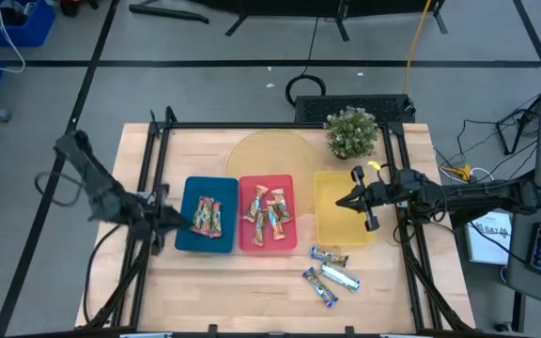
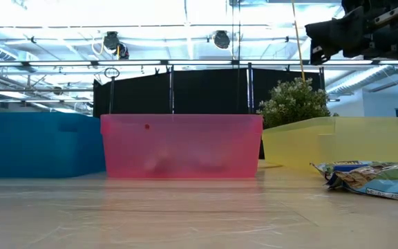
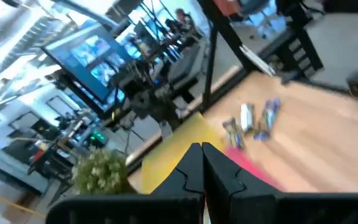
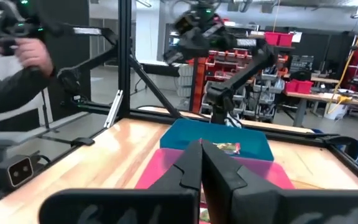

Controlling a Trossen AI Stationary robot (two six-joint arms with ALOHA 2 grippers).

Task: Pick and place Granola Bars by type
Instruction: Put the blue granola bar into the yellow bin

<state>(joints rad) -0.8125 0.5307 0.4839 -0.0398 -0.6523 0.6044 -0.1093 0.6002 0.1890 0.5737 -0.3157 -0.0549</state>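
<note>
Red-green bars (image 1: pixel 207 217) lie in the blue tray (image 1: pixel 188 235). Orange-gold bars (image 1: pixel 267 212) lie in the red tray (image 1: pixel 249 239). The yellow tray (image 1: pixel 332 221) holds nothing that I can see. Three blue-silver bars (image 1: pixel 332 273) lie flat on the table near the front right; they also show in the left wrist view (image 3: pixel 247 123) and the low view (image 2: pixel 375 178). My left gripper (image 1: pixel 175 217) is shut and empty at the blue tray's left edge. My right gripper (image 1: pixel 344 202) is shut and empty, raised above the yellow tray.
A potted plant (image 1: pixel 351 132) stands at the back right behind the yellow tray. A round pale mat (image 1: pixel 270 155) lies behind the trays. Black frame rails (image 1: pixel 158 169) run along the table's sides. A person's hand (image 4: pixel 33 53) shows beyond the table's front side.
</note>
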